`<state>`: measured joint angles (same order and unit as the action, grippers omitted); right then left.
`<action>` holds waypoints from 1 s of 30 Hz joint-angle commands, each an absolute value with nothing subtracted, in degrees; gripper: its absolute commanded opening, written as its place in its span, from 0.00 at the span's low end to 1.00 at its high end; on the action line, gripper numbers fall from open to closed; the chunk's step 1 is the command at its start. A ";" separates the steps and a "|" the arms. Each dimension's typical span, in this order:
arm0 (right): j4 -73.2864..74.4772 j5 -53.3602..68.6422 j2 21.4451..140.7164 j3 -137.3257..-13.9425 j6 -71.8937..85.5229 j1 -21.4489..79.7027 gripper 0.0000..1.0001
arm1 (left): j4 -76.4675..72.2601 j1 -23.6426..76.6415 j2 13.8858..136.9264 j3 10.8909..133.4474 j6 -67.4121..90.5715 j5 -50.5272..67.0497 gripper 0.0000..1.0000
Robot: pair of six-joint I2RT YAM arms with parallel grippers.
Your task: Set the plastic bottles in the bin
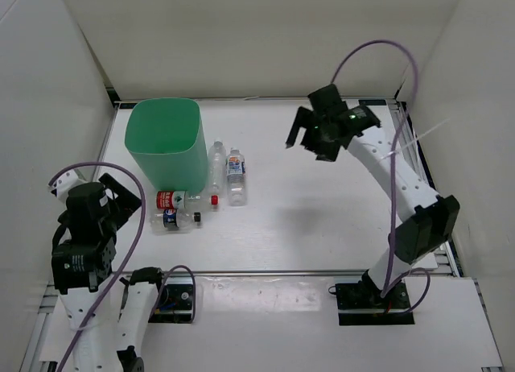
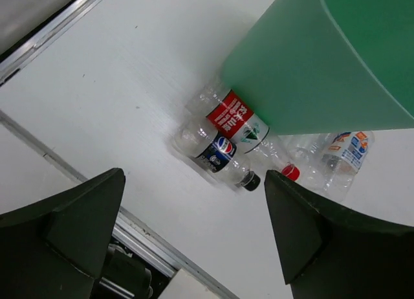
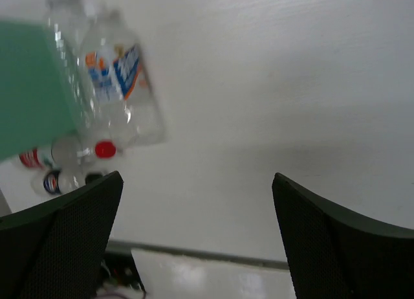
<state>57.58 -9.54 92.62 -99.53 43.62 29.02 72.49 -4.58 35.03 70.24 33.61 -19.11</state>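
Observation:
The mint-green bin [image 1: 165, 146] stands at the back left. Four bottles lie on the table by it. The red-label bottle [image 1: 173, 199] with a red cap and the dark-blue-label bottle [image 1: 172, 218] with a black cap lie side by side at the bin's near side. The unlabelled bottle [image 1: 216, 164] and the blue-white-label bottle [image 1: 235, 175] lie at its right. My left gripper [image 1: 121, 199] is open and empty, left of the bottles [image 2: 194, 176]. My right gripper [image 1: 310, 142] is open and empty, raised right of the bottles [image 3: 197, 176].
White walls enclose the table on the left, back and right. A metal rail [image 2: 149, 237] runs along the table's near edge. In the left wrist view the bin [image 2: 310, 59] partly overhangs the red-label bottle [image 2: 236, 118].

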 commanded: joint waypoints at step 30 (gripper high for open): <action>41.05 33.12 138.07 -121.81 30.06 33.05 1.00 | 69.87 -3.25 42.63 63.46 33.13 -23.64 1.00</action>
<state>44.49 28.10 136.81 -119.48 30.68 33.01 70.59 -3.51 42.78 64.07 33.43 -22.13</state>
